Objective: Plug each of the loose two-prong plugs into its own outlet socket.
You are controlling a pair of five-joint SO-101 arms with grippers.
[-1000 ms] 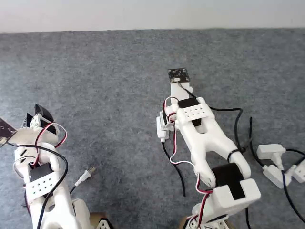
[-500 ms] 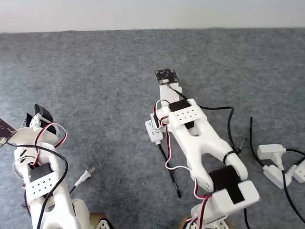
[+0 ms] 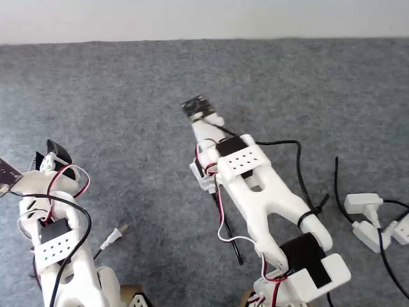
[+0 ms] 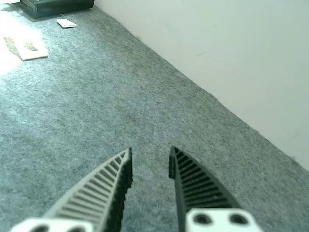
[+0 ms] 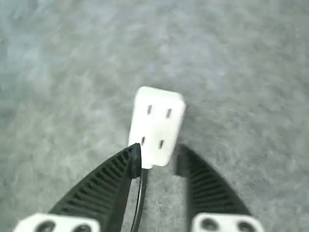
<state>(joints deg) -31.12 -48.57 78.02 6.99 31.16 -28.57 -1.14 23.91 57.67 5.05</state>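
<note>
My right gripper (image 5: 157, 154) is opening at the cord end of a white outlet socket block (image 5: 158, 121) above the grey carpet, its slot pairs facing the camera. From above, the same socket (image 3: 202, 177) shows beside the right arm's wrist, and its black cord (image 3: 229, 233) trails back toward the arm's base. A loose two-prong plug (image 3: 114, 236) lies on the carpet close to the left arm. My left gripper (image 4: 149, 159) is open and holds nothing, raised over the carpet and pointing toward the wall.
More white socket blocks (image 3: 363, 203) with black cords (image 3: 388, 265) lie at the right edge. A black cable (image 3: 304, 169) loops beside the right arm. A white wall (image 3: 204, 19) borders the carpet's far side.
The right arm has swung left with the socket in its gripper, and the black cord has dragged along. The left arm has not moved.
</note>
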